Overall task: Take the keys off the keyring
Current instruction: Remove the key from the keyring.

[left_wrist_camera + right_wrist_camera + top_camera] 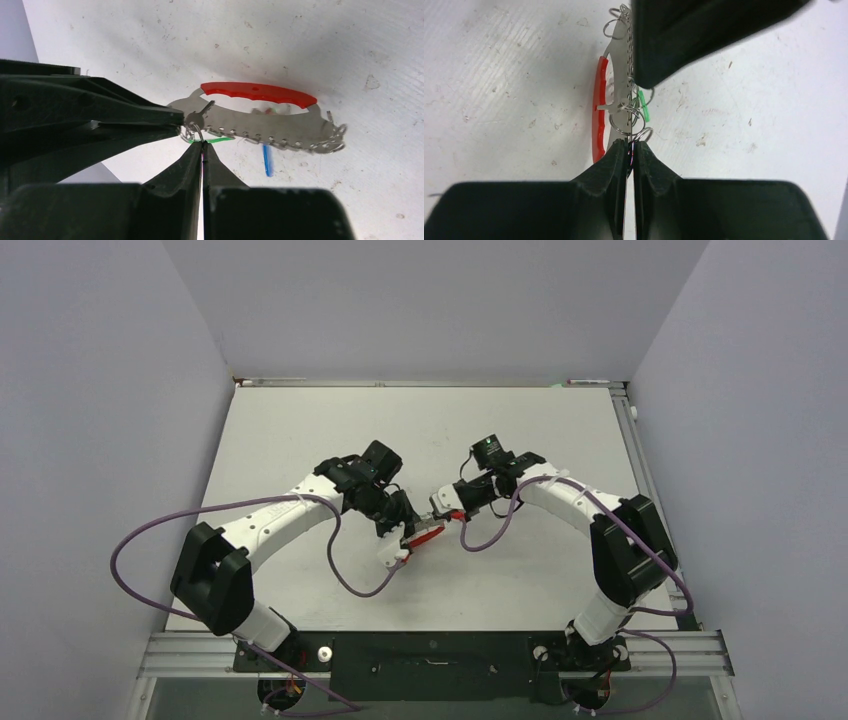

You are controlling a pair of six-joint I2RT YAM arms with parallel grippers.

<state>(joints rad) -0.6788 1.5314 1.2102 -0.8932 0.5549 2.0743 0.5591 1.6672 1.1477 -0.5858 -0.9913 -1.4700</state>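
The keyring [280, 131] is a silver metal strip with a row of holes and a red curved strap [257, 91], held above the table between both grippers. A small silver key [201, 112], a green tag [218, 140] and a blue tag [267, 160] hang from it. My left gripper [202, 143] is shut on a small split ring [196, 131] at the strip's left end. My right gripper [630, 143] is shut on the strip's near end [623, 131], beside the red strap [599, 110] and the green tag [643, 108]. In the top view the grippers meet at the strap [427, 534].
The white table [300, 430] has grey walls on three sides. My right gripper's black finger [125, 112] comes in from the left of the left wrist view. My left gripper's finger [684, 35] fills the top of the right wrist view.
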